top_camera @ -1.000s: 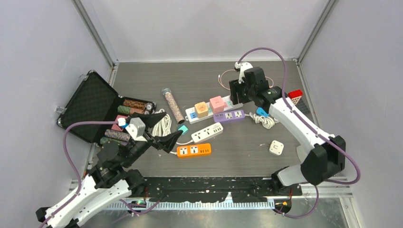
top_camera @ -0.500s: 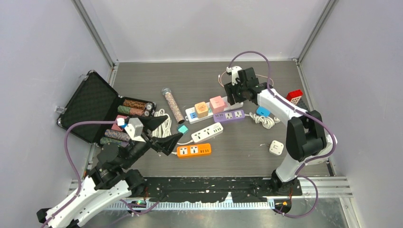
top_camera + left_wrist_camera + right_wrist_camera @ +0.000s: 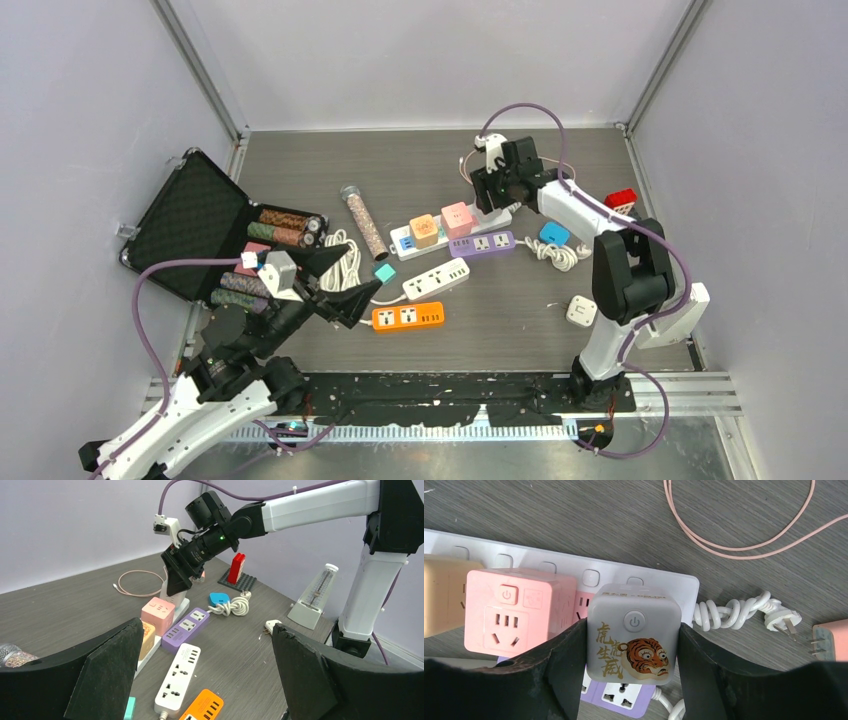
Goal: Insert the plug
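Grey cube plug: power button on top, gold characters, tiger print. Clamped in right pincer, over end of white strip, just beside pink cube; seating unclear. Left pincer spread wide, empty, high above worktop.

Grey tiger plug at white strip

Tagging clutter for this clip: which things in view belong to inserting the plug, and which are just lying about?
In the job:
- grey tiger-print cube plug, gripped by the right gripper
- white power strip under it

Lying about:
- pink cube adapter
- purple power strip
- orange power strip
- pink cable
- blue plug
- poker-chip case
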`<state>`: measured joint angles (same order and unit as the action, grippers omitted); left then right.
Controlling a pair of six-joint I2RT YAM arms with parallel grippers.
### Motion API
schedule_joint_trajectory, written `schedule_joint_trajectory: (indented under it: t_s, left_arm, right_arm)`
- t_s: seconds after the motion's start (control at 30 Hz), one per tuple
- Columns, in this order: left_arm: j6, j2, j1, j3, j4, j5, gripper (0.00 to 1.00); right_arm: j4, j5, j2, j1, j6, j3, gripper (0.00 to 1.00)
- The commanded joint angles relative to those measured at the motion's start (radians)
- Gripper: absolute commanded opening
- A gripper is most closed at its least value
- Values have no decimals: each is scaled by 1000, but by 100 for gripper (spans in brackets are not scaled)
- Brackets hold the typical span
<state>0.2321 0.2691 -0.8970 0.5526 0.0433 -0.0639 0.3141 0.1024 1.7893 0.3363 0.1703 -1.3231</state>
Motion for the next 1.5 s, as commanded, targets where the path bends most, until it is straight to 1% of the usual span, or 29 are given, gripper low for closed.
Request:
schedule_joint_trajectory:
  t_s: [0.0, 0.17, 0.43, 0.67, 0.77, 0.93, 1.0, 1.3, 1.47]
  left_arm:
    - [-3, -2, 0, 2, -11, -18, 100]
    - [-2, -3, -1, 4, -2, -22, 100]
    - [1, -1, 0, 2, -1, -24, 99]
    - [4, -4, 0, -5, 0, -31, 100]
    - [6, -8, 0, -8, 2, -34, 100]
    - [10, -5, 0, -10, 10, -38, 100]
    - [10, -4, 0, -10, 12, -40, 99]
    - [14, 11, 0, -12, 13, -45, 100]
    - [16, 18, 0, -9, 17, -46, 100]
  right_arm:
    - [4, 41, 10, -9, 28, -73, 5]
    - [70, 33, 36, -15, 45, -98, 5]
    - [170, 49, 34, -17, 57, -147, 5]
    - [171, 69, 44, -17, 49, -151, 5]
    - [141, 66, 56, -16, 33, -137, 5]
    - [41, 33, 53, -17, 12, -81, 5]
    - [32, 27, 50, -17, 13, -63, 5]
    - [138, 107, 51, -17, 46, -91, 5]
    - [197, 86, 43, -18, 63, -125, 5]
